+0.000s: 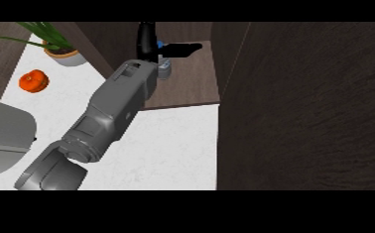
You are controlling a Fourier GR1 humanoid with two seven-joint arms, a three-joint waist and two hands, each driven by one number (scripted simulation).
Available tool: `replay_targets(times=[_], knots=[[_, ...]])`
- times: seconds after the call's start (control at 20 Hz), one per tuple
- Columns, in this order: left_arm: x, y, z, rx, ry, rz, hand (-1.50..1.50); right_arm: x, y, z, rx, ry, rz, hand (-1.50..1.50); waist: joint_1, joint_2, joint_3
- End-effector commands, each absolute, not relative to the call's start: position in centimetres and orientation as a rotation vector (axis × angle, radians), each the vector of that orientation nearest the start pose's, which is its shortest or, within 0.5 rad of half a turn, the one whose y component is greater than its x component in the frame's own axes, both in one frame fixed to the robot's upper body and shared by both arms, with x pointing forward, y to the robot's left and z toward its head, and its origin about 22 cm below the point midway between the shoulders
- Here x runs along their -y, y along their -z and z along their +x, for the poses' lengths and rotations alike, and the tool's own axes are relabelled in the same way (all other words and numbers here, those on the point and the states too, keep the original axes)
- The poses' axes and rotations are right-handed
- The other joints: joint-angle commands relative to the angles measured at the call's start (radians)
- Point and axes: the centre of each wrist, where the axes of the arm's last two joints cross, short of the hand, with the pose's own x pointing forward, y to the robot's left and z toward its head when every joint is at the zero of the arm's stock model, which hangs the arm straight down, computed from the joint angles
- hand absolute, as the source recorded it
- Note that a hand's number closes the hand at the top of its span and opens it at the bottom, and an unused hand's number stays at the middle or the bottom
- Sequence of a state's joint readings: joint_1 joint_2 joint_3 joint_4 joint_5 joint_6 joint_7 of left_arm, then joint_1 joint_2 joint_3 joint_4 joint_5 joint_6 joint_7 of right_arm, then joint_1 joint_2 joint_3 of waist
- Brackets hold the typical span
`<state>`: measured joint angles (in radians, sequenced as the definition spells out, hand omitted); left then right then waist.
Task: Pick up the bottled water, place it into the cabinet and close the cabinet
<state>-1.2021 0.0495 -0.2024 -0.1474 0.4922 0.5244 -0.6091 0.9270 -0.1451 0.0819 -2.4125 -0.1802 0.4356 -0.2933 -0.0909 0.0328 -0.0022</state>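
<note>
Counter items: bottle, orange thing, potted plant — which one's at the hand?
The bottled water, blue-capped, inside the cabinet under the hand. The orange object and potted plant sit far left.

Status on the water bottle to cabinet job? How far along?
Done: the bottled water is off the counter and already inside the cabinet, over its shelf. In hand: one hand reaches into the cabinet at the bottle; whether it has let go is unclear. Which arm this is, I can't tell. Left: withdraw, then swing the open cabinet door shut.
</note>
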Motion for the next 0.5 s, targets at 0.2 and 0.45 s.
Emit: replay_targets(times=[0.2,0.45], knots=[[-9.9,-6.1,44.2,1.939,0.007,0.038,-1.50,25.7,-11.1,3.4,1.832,-0.136,0.279,-1.50,0.040,-0.019,0.001],[-8.9,-5.1,43.5,1.935,-0.018,0.015,-1.50,25.3,-11.5,3.2,1.850,-0.102,0.263,-1.50,0.055,-0.026,0.001]])
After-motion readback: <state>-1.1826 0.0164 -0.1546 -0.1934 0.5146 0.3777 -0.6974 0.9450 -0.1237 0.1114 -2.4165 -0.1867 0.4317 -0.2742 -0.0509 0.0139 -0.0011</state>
